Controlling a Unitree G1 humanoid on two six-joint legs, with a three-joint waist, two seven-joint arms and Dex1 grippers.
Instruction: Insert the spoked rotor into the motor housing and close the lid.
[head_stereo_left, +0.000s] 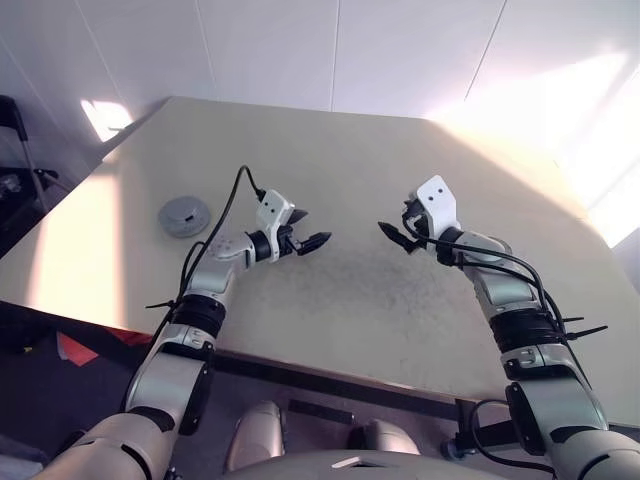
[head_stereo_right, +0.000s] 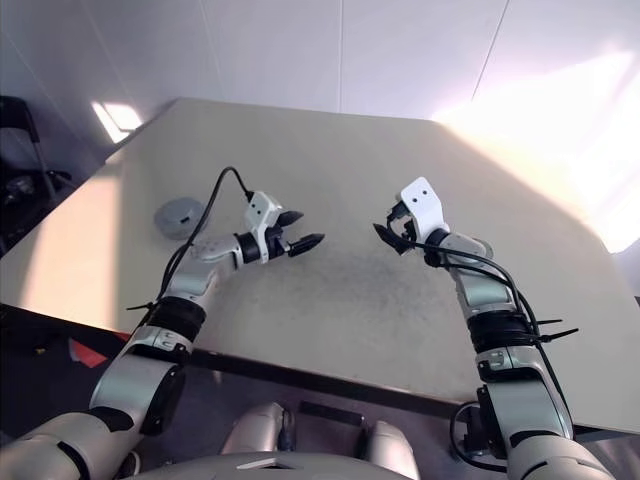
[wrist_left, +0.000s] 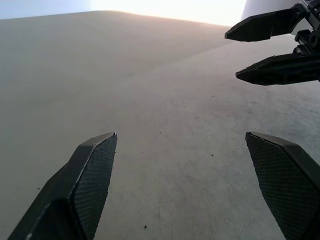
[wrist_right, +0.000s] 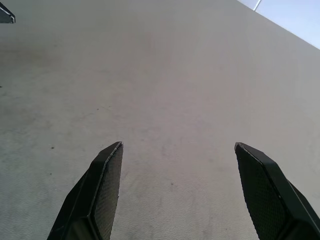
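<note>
Grey ribbed lid (head_stereo_left: 184, 216), beige table (head_stereo_left: 360, 170), blk fingers (wrist_left: 85, 185)

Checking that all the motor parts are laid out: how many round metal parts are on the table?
1: a grey disc near the table's left edge, left of the left gripper. Others may lie outside these views.

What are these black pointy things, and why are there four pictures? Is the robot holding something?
It is a robot with two arms. Two pictures come from cameras in its head, looking down at a beige table. The other two come from a small camera on each wrist, looking along that hand's two black fingers. Those are the pointy things. The left gripper and the right gripper are both open and hold nothing. They hang above the table, pointing at each other. On the table, off to the robot's left, lies one round grey disc, probably the lid.
</note>
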